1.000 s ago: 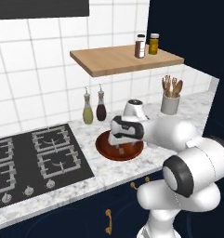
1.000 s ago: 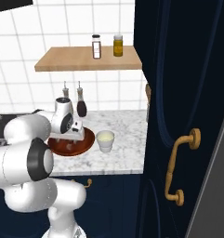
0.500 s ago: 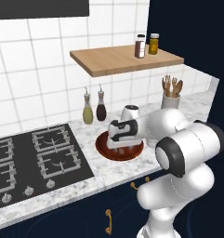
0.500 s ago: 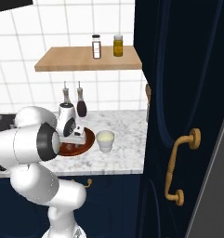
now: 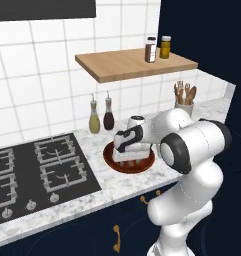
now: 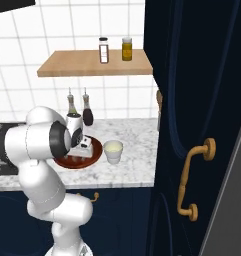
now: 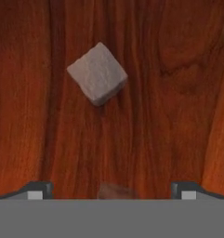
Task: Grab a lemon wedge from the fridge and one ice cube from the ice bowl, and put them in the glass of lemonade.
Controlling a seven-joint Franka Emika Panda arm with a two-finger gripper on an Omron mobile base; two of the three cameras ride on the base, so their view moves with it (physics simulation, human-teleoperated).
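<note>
The ice bowl (image 5: 115, 161), a shallow reddish-brown wooden dish, sits on the marble counter to the right of the stove. My gripper (image 5: 128, 158) points straight down into it, jaws open. In the hand view a pale grey ice cube (image 7: 97, 73) lies on the bowl's wooden floor (image 7: 169, 116), a little ahead of my gripper (image 7: 111, 190) and slightly to the left; both fingertips (image 7: 36, 189) stand wide apart with another ice cube partly visible between them. The glass of lemonade (image 6: 113, 151) stands just right of the ice bowl (image 6: 94, 156). A grey strip of the fridge (image 6: 233, 195) shows at the far right. The lemon wedge is out of view.
Two oil bottles (image 5: 101, 116) stand behind the bowl against the tiled wall. A black gas stove (image 5: 37, 172) lies to the left, and a utensil holder (image 5: 184, 101) to the right. A wooden shelf (image 5: 134, 65) with two jars hangs above. A tall navy cabinet (image 6: 197, 100) with a gold handle is close on the right.
The hand has come down and slightly left into the bowl, and the arm's elbow has swung forward. The jaws have stayed open.
</note>
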